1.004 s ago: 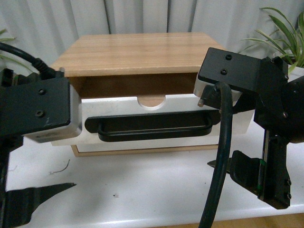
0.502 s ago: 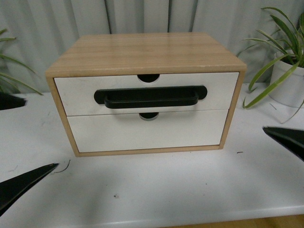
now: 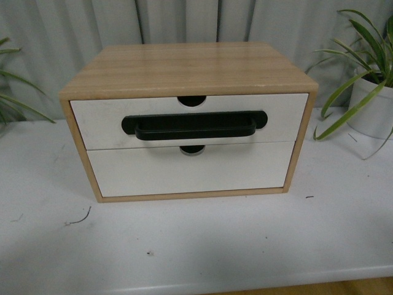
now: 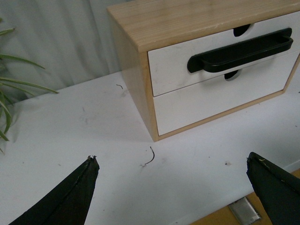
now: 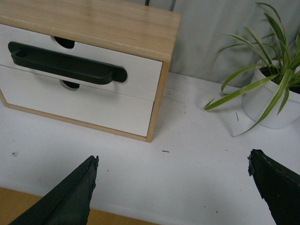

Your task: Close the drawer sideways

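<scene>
The drawer, white-fronted with a long black bar handle and a semicircular top notch, sits flush in the light wood cabinet. It also shows in the left wrist view and the right wrist view. Below it is the plain white handleless drawer, also shut. Neither gripper shows in the front view. My left gripper is open and empty over the table, short of the cabinet's left front corner. My right gripper is open and empty over the table, off the cabinet's right front corner.
The cabinet stands on a white table. A potted plant in a white pot stands to the right, also in the right wrist view. Green leaves reach in from the left. A small wire scrap lies on the table.
The drawer stood pulled out a second ago with both grippers beside it; it is now shut flush. Both arms have drawn back and left the front view.
</scene>
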Robot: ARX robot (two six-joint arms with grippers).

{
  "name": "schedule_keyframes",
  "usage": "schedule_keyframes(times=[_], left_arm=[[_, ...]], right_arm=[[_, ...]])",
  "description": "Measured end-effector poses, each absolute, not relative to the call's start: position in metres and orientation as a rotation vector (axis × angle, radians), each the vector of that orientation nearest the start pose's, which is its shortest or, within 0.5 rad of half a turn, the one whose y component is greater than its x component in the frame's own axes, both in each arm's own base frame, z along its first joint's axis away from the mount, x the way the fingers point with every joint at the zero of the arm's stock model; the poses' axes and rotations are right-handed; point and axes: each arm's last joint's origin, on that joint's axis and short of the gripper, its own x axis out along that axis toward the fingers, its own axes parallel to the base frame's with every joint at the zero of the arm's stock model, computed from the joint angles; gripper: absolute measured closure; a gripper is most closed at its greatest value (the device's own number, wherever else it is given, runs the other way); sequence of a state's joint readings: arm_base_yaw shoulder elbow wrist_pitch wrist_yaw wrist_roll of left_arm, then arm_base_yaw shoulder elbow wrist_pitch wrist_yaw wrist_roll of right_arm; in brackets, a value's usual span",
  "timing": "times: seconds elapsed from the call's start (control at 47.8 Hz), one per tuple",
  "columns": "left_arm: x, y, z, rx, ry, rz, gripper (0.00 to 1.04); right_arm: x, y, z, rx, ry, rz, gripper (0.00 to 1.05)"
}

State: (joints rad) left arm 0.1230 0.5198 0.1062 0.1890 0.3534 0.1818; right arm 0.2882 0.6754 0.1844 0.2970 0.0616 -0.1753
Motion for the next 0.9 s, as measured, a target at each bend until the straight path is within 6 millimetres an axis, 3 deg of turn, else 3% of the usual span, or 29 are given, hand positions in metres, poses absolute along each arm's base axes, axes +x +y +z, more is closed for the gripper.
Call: schedule_keyframes(times=[0.042,0.063,0.167,0.523,0.565,0.753,0.9], left_arm=[[0.132,0.006,0.170,0.119,0.198,-0.248,0.07],[0.131,-0.001,0.164,0.089,0.067,-0.132,0.21],[0.127,-0.001,0.170,0.040,-0.016,-0.018,0.40],[0.117,0.000,0.171,0.007,-0.014,0.000,0.98],[0.116,0.000,0.171,0.006,-0.014,0.000,1.03],[0.113,0.000,0.170,0.004,-0.012,0.001,1.03],[0.110,0.000,0.170,0.004,-0.014,0.000,1.03]], right_arm=[[0.147,0.042,0.188,-0.203,0.165,0.239,0.07],[0.145,0.039,0.184,-0.104,0.039,0.086,0.22],[0.138,0.027,0.179,-0.045,0.017,-0.007,0.42],[0.125,0.013,0.171,-0.012,-0.022,-0.005,1.01],[0.125,0.012,0.169,-0.017,-0.002,-0.005,1.03],[0.120,-0.001,0.171,-0.014,-0.018,-0.022,1.03],[0.115,0.000,0.170,-0.014,-0.009,-0.002,1.03]])
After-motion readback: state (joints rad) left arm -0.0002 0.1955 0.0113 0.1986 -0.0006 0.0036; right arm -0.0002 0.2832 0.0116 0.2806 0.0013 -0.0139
